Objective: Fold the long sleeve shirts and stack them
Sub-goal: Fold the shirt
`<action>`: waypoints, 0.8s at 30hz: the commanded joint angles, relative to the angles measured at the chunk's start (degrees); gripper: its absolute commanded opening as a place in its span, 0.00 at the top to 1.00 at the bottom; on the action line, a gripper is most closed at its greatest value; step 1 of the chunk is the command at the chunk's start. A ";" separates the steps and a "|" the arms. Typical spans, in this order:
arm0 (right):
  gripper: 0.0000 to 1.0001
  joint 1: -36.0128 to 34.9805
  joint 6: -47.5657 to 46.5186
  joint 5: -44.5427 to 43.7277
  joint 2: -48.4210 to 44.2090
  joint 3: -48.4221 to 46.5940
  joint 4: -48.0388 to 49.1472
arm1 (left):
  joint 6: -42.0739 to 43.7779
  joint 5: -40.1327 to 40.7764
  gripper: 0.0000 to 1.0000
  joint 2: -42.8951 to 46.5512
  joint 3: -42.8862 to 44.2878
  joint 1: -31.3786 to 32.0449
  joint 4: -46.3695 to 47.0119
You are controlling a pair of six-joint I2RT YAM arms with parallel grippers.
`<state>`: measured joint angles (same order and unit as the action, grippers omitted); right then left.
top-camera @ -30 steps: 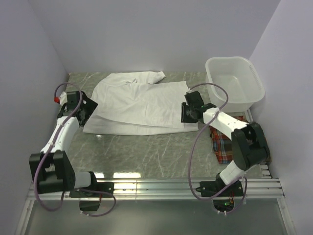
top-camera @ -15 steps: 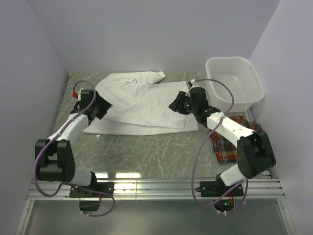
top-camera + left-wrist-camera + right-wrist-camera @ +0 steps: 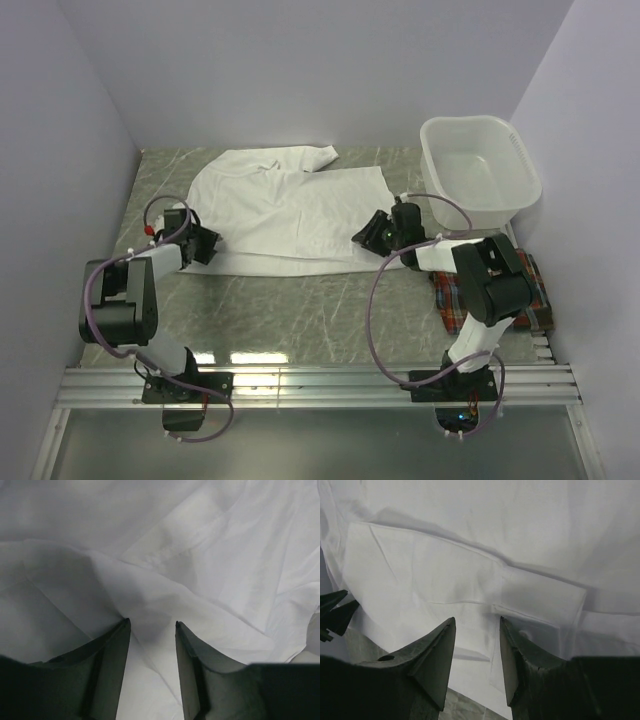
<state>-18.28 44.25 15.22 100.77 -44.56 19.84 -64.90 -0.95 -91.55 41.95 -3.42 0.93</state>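
Now two shirts — white shirt, plaid shirt; both arms' fingers are still open at white cloth.

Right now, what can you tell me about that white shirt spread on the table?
The white shirt is plain, thin cloth with a collar, lying flat and partly folded on the grey marbled table, one sleeve reaching toward the back wall. It looks softly creased, and a cuff shows in the right wrist view. The left hand meets its near left edge and the right hand its near right edge, each with cloth between its fingers; they do not pinch it yet.
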 commanded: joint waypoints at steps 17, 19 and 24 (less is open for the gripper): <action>0.48 -20.55 11.47 10.00 2.13 -13.16 15.40 | 3.47 -2.12 0.43 23.53 -10.14 1.13 -5.15; 0.48 -24.07 11.21 10.09 6.97 -18.34 14.80 | 3.56 -2.56 0.47 21.07 -9.79 2.27 -4.10; 0.58 -28.47 11.21 12.11 16.46 -26.01 13.39 | 3.21 -1.25 0.65 16.41 -9.35 5.09 -2.86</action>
<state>-45.41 54.65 25.28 113.91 -66.28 31.53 -62.04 -1.93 -73.56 32.10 0.47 -4.97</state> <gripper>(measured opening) 0.442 0.386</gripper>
